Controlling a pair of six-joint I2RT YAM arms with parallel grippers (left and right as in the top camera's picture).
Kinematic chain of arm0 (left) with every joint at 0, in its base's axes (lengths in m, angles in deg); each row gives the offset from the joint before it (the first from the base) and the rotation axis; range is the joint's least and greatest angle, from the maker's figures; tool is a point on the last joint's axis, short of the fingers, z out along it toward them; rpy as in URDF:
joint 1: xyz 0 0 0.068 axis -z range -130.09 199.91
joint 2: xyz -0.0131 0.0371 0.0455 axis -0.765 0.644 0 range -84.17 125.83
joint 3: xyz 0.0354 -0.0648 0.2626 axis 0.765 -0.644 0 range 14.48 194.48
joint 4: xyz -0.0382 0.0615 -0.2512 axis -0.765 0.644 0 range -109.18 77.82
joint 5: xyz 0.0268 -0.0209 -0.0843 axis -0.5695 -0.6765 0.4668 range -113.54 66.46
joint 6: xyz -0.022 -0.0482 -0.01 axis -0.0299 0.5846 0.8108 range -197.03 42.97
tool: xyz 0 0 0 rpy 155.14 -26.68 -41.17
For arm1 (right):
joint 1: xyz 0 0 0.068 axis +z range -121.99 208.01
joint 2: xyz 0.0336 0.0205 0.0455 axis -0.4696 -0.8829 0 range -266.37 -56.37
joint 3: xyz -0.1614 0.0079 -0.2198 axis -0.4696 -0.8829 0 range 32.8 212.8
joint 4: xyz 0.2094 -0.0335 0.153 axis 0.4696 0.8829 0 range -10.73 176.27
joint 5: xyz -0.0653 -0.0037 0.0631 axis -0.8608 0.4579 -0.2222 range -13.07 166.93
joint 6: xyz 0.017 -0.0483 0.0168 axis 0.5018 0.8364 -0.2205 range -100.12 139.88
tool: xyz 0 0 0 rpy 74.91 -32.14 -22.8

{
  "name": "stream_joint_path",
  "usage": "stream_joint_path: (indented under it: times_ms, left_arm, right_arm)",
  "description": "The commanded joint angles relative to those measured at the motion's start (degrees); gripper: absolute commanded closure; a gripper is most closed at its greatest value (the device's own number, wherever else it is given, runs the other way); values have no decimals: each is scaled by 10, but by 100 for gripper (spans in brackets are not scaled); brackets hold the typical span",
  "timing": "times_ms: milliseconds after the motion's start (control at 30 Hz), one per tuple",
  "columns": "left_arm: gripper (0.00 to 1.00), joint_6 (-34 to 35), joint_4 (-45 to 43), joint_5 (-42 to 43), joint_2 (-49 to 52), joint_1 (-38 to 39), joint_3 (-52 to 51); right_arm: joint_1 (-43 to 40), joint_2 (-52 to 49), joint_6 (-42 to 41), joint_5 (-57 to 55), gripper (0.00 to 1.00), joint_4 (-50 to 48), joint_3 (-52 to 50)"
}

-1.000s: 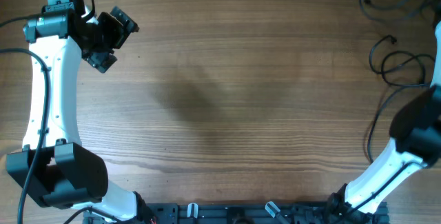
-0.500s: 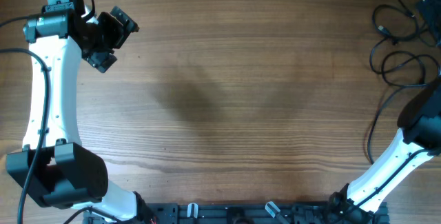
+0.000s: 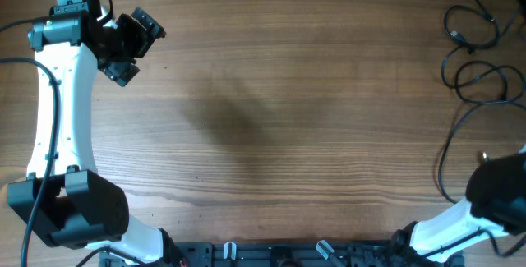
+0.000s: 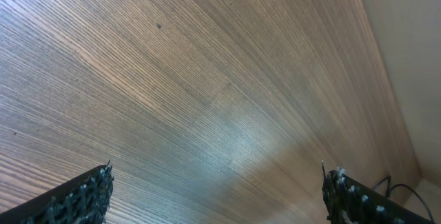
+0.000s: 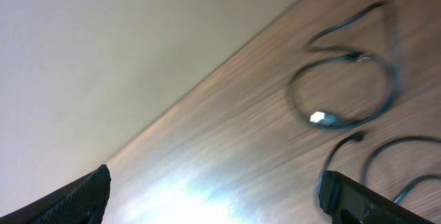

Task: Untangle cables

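Two thin black cables lie at the table's far right. One is a small loop and the other a loop with a long strand trailing toward the front. The right wrist view shows a loop with a light metallic tip and a second cable beside it. My right gripper is open, short of the cables, with nothing between its fingers. My left gripper hangs open over bare wood at the far left.
The wooden table ends just past the cables at the right edge. My right arm's body sits at the front right corner. My left arm runs along the left side.
My right gripper has opened and released the upper cable, which now lies still as a loop. The right arm has risen a little at the far right corner. The left arm has not moved.
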Motion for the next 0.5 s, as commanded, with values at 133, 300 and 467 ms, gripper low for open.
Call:
stream_joint_path:
  times_ms: [133, 300, 467]
  left_arm:
    - [0, 0, -1, -4, -3, 0, -4]
    - [0, 0, -1, -4, -3, 0, -4]
    - [0, 0, -1, -4, -3, 0, -4]
  right_arm:
    - [173, 150, 156, -20, 0, 123, 7]
    - [261, 199, 45, -20, 0, 242, 7]
    - [268, 196, -1, -61, 1, 289, 7]
